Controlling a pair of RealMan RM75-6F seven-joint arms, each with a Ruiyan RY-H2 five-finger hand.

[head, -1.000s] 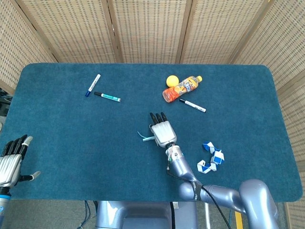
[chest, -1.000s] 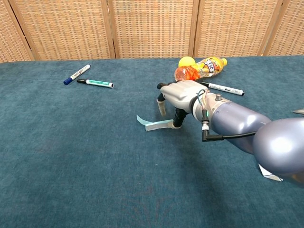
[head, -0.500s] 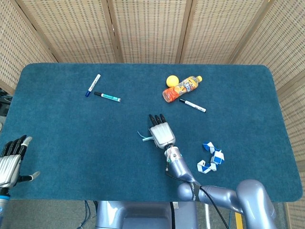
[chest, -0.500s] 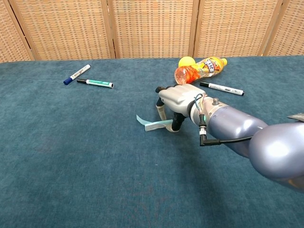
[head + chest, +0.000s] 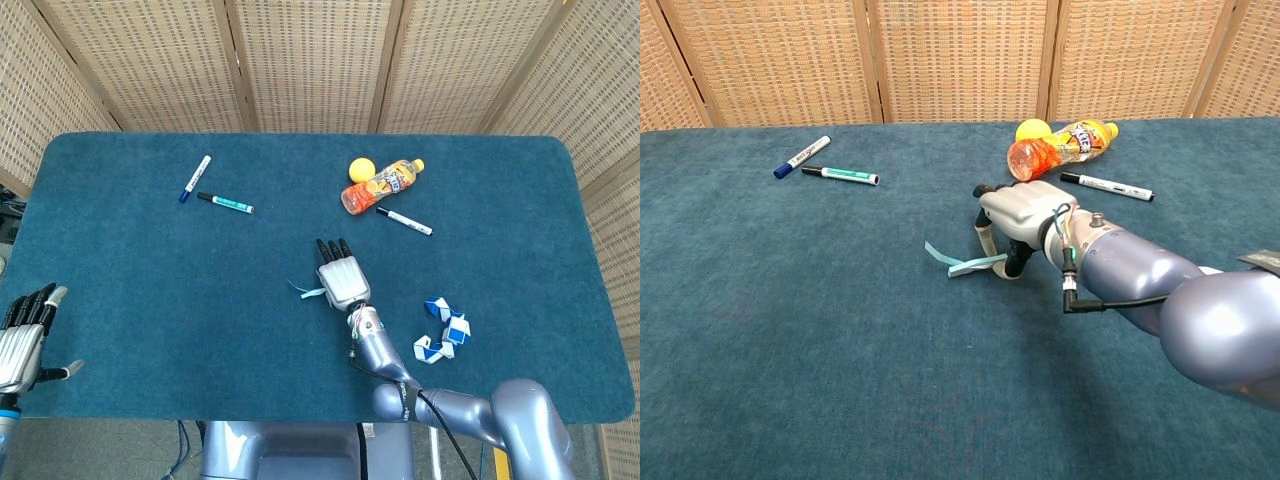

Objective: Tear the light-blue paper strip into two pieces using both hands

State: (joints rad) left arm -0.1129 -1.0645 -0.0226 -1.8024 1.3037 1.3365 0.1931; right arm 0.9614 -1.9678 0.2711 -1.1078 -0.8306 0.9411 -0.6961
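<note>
Pinching light-blue paper strip [image 5: 962, 263] — apparently by one end, right hand [image 5: 1021, 214], left hand [image 5: 22, 340] spread, well apart

Matt teal cloth table [image 5: 150, 300], woven wicker screen [image 5: 300, 60], glossy plastic bottle [image 5: 380, 184].

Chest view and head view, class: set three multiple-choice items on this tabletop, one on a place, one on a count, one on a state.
1. Where does the orange drink bottle lie?
A. Beside the yellow ball
B. Beside the left hand
C. Under the paper strip

2. How many marker pens lie on the table?
A. One
B. Three
C. Five

3. What is the right hand doing?
A. Holding a pen
B. Pinching the light-blue paper strip
C. Resting open

Key: 1 A, they touch; 2 B, two far left, one by the bottle; 3 B, fingers close on the strip's end.
</note>
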